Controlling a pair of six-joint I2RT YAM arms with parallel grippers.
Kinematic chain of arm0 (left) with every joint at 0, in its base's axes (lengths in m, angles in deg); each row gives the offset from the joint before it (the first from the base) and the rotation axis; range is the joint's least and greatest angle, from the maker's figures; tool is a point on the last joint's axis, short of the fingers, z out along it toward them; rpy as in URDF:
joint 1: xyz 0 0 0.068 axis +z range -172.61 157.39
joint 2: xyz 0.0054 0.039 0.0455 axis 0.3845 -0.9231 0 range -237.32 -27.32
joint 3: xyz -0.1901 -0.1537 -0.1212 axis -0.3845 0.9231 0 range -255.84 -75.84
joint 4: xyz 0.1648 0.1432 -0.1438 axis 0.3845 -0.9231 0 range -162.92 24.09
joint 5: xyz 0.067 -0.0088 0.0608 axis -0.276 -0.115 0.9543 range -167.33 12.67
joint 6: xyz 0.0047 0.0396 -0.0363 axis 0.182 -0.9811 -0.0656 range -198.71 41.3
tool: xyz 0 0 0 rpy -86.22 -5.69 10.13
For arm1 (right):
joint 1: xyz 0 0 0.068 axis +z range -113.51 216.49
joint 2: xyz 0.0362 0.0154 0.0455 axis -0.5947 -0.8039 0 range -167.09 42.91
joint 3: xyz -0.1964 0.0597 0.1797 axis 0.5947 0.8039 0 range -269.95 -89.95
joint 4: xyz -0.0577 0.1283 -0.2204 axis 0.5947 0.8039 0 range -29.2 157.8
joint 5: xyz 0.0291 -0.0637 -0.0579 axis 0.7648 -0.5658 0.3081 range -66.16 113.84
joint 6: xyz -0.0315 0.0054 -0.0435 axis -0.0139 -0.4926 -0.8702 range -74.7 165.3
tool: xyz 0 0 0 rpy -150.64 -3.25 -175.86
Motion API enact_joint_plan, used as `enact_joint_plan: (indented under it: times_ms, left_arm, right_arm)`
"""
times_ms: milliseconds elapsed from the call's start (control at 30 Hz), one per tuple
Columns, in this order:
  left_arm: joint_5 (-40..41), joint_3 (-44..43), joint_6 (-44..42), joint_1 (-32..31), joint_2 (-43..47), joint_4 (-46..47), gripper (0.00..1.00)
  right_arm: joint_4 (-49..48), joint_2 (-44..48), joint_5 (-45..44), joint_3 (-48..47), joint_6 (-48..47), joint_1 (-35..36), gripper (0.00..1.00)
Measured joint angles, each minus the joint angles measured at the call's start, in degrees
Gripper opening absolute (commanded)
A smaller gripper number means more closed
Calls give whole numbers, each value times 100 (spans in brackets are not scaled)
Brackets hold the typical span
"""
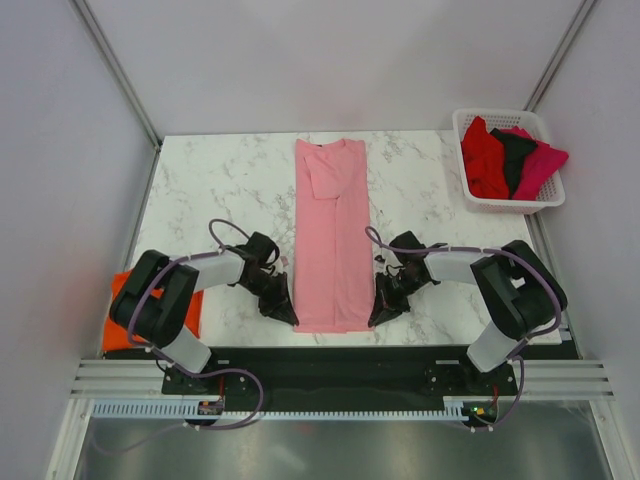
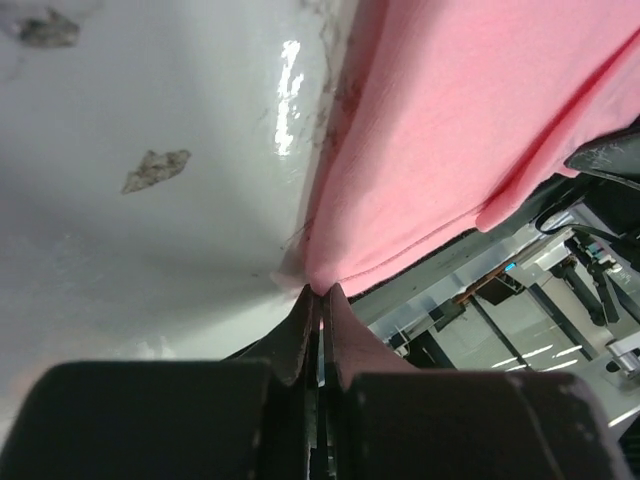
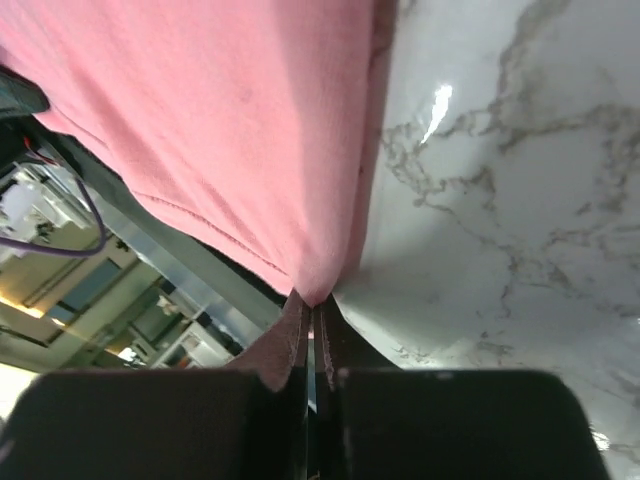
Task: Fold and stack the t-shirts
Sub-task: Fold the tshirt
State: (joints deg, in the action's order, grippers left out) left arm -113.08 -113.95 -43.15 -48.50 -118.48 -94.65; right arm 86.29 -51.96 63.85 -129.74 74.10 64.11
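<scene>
In the top view, a pink shirt [image 1: 333, 235] was seen laid flat on the marble table [image 1: 220, 180], folded into a long narrow strip running from the far edge to the near edge, collar end at the far side. The left gripper [image 1: 288, 315] was set at the strip's near left corner and the right gripper [image 1: 378, 316] at its near right corner, both low on the tabletop. An orange shirt [image 1: 125, 300] was seen at the near left, partly hidden by the left arm. A white basket [image 1: 545, 125] was placed at the far right corner, with a red shirt [image 1: 483, 160], a black shirt [image 1: 515, 160] and a magenta shirt [image 1: 540, 165] bunched inside it, the magenta one draped over the rim.

In the left wrist view, the left gripper [image 2: 320, 292] was shown with its jaws pressed together, the corner of the pink shirt [image 2: 460, 120] pinched between the tips. The cloth was spread away to the upper right, and bare table [image 2: 150, 150] was seen on the left.

In the right wrist view, the right gripper [image 3: 310, 300] was shown likewise, its jaws closed on the other near corner of the pink shirt [image 3: 220, 120]. The hem was seen running off to the left, and the veined table [image 3: 500, 200] was seen on the right.
</scene>
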Motion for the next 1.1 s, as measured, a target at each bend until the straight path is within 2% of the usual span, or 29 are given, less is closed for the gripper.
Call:
enact_joint_plan:
  times_ms: [233, 467, 733, 1000, 1033, 1100]
  left_arm:
    - [125, -662, -181, 212, 334, -267, 2]
    - [254, -2286, -544, 610, 404, -317, 2]
    - [424, -3845, -890, 990, -678, -286, 2]
    - [605, -4437, -1239, 1025, -1705, -315, 2]
    - [627, -4507, -1272, 1034, -1803, -330, 3]
    - [684, -4631, -1329, 1043, -1956, -326, 21]
  right_arm:
    - [400, 463, 24, -293, -345, -251, 0]
    - [726, 623, 42, -1775, -870, -837, 0]
    - [452, -529, -37, -3401, -1073, -1165, 0]
    - [361, -1696, -251, -4135, -1237, -1213, 0]
    - [358, -1801, -275, -4223, -1263, -1215, 4]
    - [361, -1976, -330, -4387, -1303, -1224, 19]
